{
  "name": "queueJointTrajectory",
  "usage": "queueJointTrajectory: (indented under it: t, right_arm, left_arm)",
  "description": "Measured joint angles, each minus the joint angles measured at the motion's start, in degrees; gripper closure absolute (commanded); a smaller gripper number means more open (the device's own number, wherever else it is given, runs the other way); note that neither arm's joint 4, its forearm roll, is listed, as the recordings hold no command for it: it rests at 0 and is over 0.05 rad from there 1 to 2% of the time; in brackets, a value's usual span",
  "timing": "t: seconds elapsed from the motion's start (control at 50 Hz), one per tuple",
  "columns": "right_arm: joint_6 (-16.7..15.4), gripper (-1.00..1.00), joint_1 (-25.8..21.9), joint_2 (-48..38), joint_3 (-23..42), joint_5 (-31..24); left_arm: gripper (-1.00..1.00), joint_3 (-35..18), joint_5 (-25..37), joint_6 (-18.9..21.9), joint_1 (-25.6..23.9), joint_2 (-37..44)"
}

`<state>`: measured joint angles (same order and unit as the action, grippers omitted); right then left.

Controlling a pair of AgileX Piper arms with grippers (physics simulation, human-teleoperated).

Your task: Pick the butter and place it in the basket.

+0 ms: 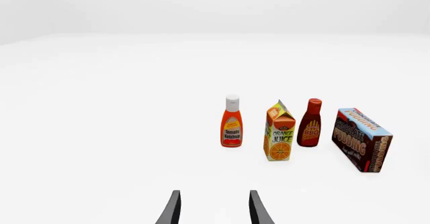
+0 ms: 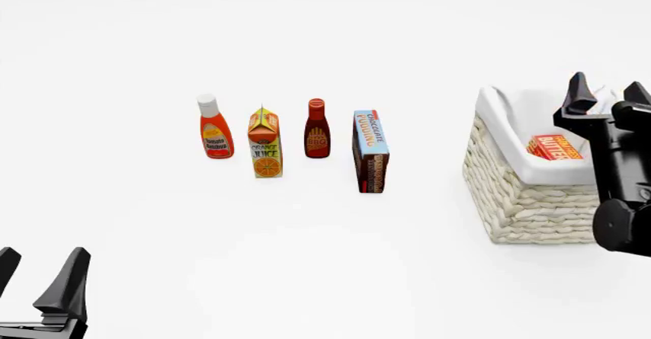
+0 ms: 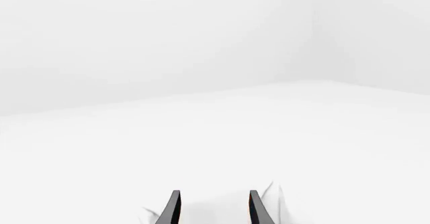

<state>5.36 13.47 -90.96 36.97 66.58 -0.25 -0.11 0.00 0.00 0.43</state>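
Inside the basket (image 2: pixel 508 194), the butter (image 2: pixel 554 147) lies tilted, long axis running left-right; the right hand (image 2: pixel 608 94) hovers above, released and empty.

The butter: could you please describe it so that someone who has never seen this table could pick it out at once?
Find the large cream wicker basket on the right of the front view, beside the right end effector. The butter lies inside on the white liner. It is a small flat red-orange box with yellow lettering, the only grocery in the basket; the others stand in a row on the table.
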Motion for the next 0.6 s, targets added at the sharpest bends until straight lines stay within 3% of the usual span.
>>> queueJointTrajectory:
  t: [0.6]
  right_arm:
    - [-0.18,-1.00,-0.31,2.36,-1.07,-0.75]
  left_arm:
    - [-1.00,0.00,0.00,0.00,0.00,0.00]
